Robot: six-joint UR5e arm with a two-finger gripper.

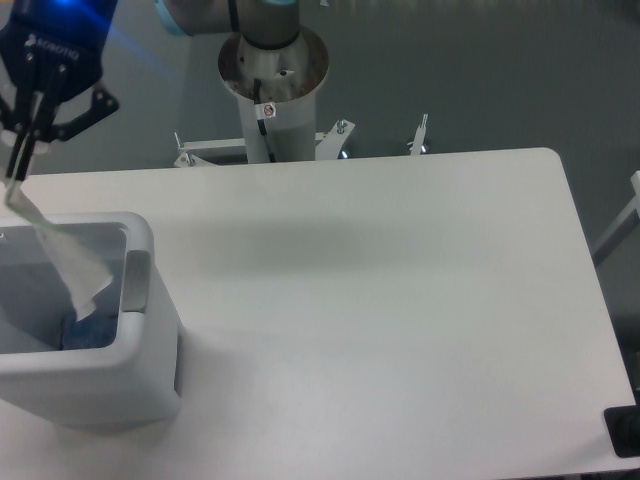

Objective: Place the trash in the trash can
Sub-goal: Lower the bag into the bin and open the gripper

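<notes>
My view is mostly taken up by the white worktop (pixel 400 300), a smooth matte slab with rounded corners filling the lower and middle frame, set against a dull grey-green floor across the top. At upper centre the arm's round metal base column (pixel 273 80) stands just behind the worktop's far edge, bolted to a pale bracket. In the lower left sits the trash can (pixel 140 330), a white rectangular plastic bin with rounded corners, a thick rim and a grey panel inside its right wall. Deep in the bin I can see a bluish crushed bottle (pixel 92 328), partly hidden. In the upper left corner my tool (pixel 18 170) hangs above the bin's far left edge, dark-bodied with a blue light glowing on top, its fingers pinched together on the upper end of the wrapper (pixel 68 255). That wrapper is thin, translucent white and crumpled, dangling down and to the right from the fingertips, its lower end inside the bin's opening just above the bottle.
</notes>
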